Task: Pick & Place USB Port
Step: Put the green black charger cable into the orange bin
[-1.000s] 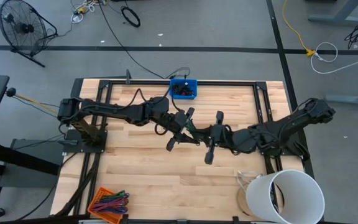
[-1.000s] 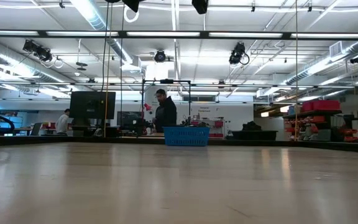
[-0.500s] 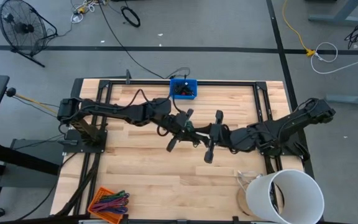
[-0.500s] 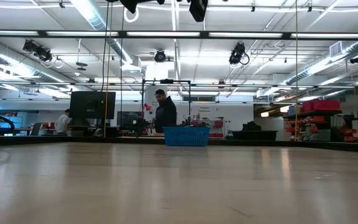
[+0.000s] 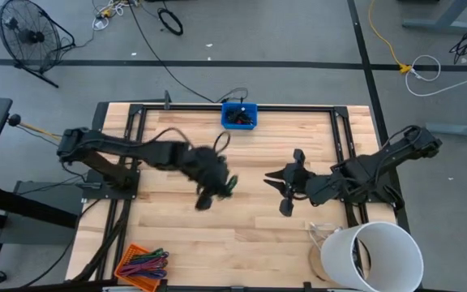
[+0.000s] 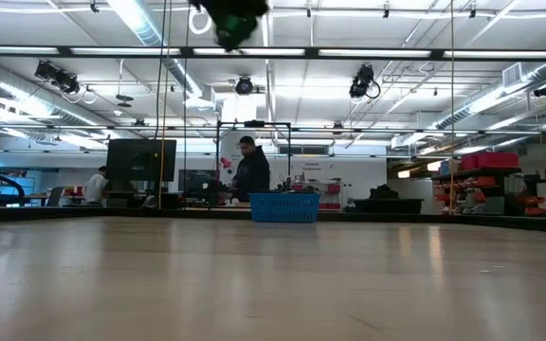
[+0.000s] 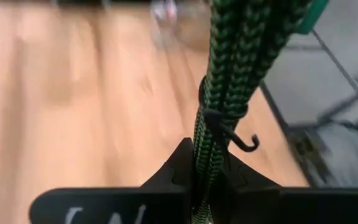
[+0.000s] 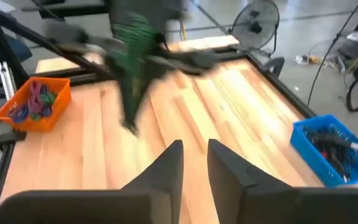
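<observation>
The USB cable [image 7: 241,56] is a green-and-black braided bundle with a thin black tie around it. My left gripper [image 7: 207,167] is shut on it. In the high view that gripper [image 5: 216,183] is above the table's middle, left of centre, with a bit of green cable [image 5: 230,183] showing at its tip. My right gripper [image 5: 282,183] is to the right of it, a gap apart. In its own view the right gripper [image 8: 194,155] is open with nothing between its fingers, and the cable [image 8: 132,34] is a blurred green shape ahead. My left gripper pinches the braided bundle [image 7: 205,146] between its two fingers, several strands lying side by side. The cable runs on forward past the fingertips, roughly along the fingers. The black tie [image 7: 229,132] sits just beyond them. The bundle is lifted clear of the table.
A blue bin [image 5: 239,116] with dark cables stands at the far edge, an orange bin [image 5: 143,264] with coloured ties at the near left, and a white bucket [image 5: 371,255] at the near right corner. Bare wood [image 5: 250,227] lies below both grippers. People stand in the room beyond.
The two grippers stood tip to tip over the table's middle and have drawn apart. My left gripper has gone toward the left and near edge, tipping downward, and the cable has gone with it. My right gripper has backed toward the right edge, holding nothing.
</observation>
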Motion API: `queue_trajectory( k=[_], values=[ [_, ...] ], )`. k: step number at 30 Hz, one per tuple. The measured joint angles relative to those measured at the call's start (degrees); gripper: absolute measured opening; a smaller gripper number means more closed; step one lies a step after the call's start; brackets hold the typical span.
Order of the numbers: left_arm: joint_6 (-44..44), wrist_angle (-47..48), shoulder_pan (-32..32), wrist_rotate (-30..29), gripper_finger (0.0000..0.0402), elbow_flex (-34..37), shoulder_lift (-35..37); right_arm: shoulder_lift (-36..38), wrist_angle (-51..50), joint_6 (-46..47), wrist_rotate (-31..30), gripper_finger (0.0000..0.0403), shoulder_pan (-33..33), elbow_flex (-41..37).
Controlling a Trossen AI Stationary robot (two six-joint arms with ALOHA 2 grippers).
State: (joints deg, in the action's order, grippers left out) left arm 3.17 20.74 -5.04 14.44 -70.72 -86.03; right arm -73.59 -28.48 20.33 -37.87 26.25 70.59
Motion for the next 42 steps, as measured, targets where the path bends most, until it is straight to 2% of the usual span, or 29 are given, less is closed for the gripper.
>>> queue_trajectory(
  k=[3,7,14,22,29,35,42],
  values=[
    [4.2,9.4,-5.5,-3.4,0.0018,0.0,3.5,0.1,-3.1,3.1,0.0,0.0068,0.6,0.0],
    [13.9,18.9,-15.3,-9.1,0.0018,0.0,6.6,0.0,-5.3,6.4,-0.1,0.0061,0.6,0.0],
    [37.1,32.4,-35.8,-20.5,0.0018,0.0,7.8,-0.1,-5.2,7.8,-0.2,0.0054,0.6,0.0],
    [62.4,34.9,-53.5,-29.5,0.0018,0.0,5.6,-0.1,-4.7,7.6,-0.2,0.0054,0.4,0.0],
    [75.6,35.2,-61.7,-28.8,0.0018,0.0,-0.4,-0.1,-4.7,6.6,-0.2,0.0054,0.4,0.0],
    [79.1,35.3,-63.5,-25.5,0.0018,0.0,-5.7,-0.1,-4.6,6.2,-0.2,0.0054,0.4,0.0],
    [82.5,34.9,-65.1,-21.7,0.0018,0.0,-8.8,-0.1,-4.6,5.9,-0.2,0.0054,0.4,0.0]
  ],
)
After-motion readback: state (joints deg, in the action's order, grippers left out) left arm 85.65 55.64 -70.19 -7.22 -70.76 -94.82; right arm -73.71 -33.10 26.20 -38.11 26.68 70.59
